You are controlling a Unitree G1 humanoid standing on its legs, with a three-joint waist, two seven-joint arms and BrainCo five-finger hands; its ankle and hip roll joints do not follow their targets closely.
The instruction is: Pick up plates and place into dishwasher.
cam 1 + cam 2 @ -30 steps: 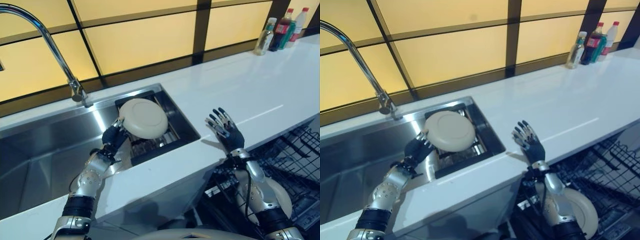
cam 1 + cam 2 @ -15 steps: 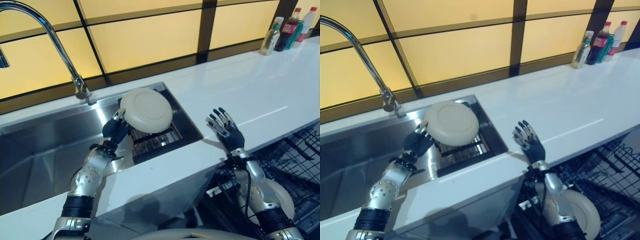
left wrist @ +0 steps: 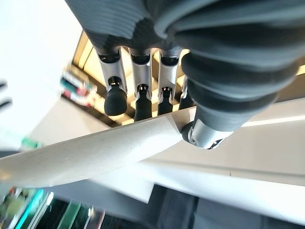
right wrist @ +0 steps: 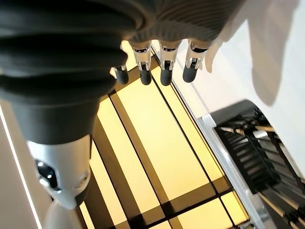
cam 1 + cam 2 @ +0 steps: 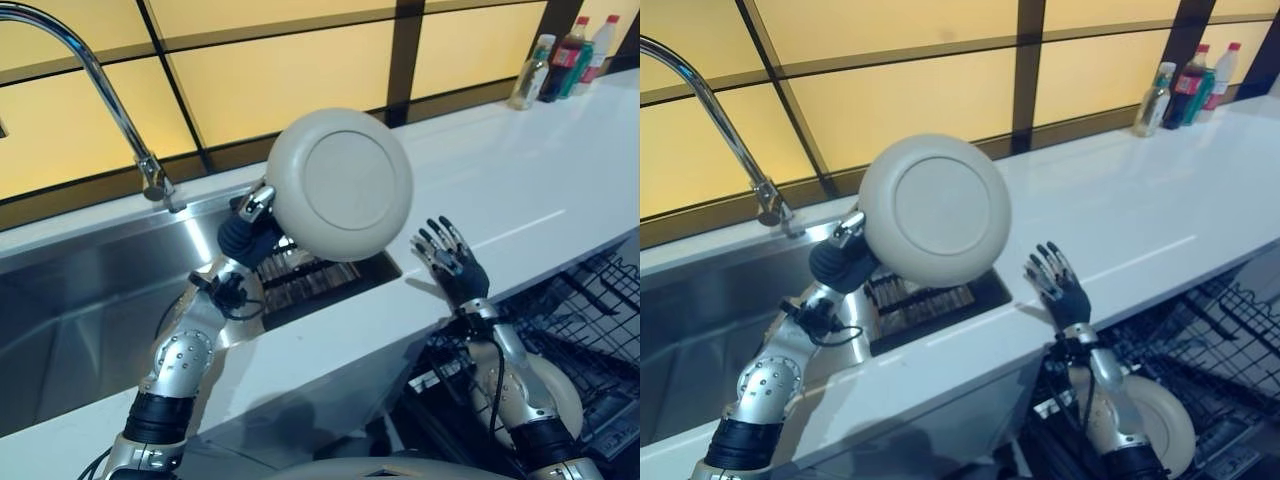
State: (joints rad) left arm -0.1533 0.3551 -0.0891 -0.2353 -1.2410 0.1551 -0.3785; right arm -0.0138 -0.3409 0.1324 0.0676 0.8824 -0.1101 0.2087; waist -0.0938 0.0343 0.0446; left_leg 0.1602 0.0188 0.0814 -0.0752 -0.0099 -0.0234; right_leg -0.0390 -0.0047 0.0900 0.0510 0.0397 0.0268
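The left hand (image 5: 248, 232) grips a cream plate (image 5: 340, 184) by its rim, raised above the sink (image 5: 90, 300). The right hand (image 5: 452, 262) waits with fingers spread at the worktop (image 5: 520, 190) edge. Next comes handing the plate over to the right hand.

White counter (image 5: 520, 190), steel sink (image 5: 70, 320), glowing yellow wall panels (image 5: 290, 70).

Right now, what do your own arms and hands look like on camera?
Both arms are silver-grey perforated shells with black bands. The left hand and right hand have dark ribbed covers over back and wrist, and silver fingers with dark rounded tips.
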